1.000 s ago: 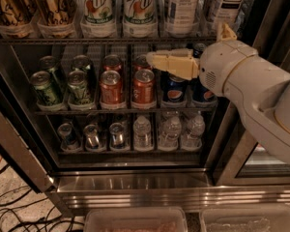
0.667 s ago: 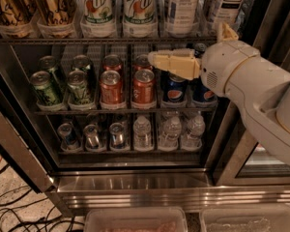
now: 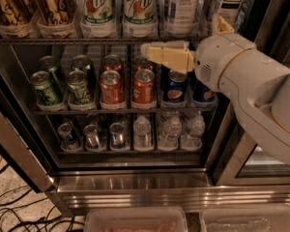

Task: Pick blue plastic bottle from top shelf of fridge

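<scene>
Two tea bottles with pale blue-white labels stand at the right of the top shelf, one beside the 7UP bottles and one at the far right. Only their lower parts show; the caps are out of view. My gripper, cream-coloured, reaches leftward in front of the fridge. It is just below the top shelf's front rail, under the left tea bottle and not touching it. It holds nothing that I can see. My white arm comes in from the right.
Amber bottles and 7UP bottles fill the top shelf's left. Soda cans stand on the middle rack, with small water bottles and cans below. A dark door frame slants at left. Cables lie on the floor. Plastic bins sit at the bottom.
My gripper has moved slightly up and to the left, closer to the top shelf's rail. The bottles and cans have not moved.
</scene>
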`<state>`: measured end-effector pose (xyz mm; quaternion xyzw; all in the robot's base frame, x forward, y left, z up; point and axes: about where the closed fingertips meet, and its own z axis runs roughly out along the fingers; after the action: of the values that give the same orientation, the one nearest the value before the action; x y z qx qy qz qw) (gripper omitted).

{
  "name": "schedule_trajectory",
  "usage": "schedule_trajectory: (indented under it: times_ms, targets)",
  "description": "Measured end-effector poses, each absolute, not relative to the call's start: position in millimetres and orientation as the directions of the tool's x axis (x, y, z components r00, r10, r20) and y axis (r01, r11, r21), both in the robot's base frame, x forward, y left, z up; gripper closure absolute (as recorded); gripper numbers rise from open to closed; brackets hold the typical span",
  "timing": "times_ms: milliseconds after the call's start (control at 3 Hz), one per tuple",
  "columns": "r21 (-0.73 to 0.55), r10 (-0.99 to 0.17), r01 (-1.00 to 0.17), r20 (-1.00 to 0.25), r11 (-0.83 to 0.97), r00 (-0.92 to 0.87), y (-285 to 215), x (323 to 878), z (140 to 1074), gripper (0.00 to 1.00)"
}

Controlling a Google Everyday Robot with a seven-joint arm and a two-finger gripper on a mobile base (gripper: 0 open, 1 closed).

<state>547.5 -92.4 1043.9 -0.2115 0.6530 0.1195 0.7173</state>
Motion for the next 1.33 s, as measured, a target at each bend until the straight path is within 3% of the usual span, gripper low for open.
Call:
schedule_trajectory:
  times_ms: [333,667,1000,1333]
  targets:
    - [-0.147,-0.105,-0.448,-0.987,0.882,0.119,-92.4,547.5,1043.9,0.02]
    - [-0.147,-0.105,-0.448,-0.987,0.882,0.119,-92.3,547.5,1043.9,0.39]
    - [-0.147,-0.105,-0.448,-0.987,0.882,0.119,-92.3,547.5,1044.0,0.22]
    - [-0.148,-0.105,-0.448,-0.987,0.882,0.119,-92.3,547.5,1044.0,0.13]
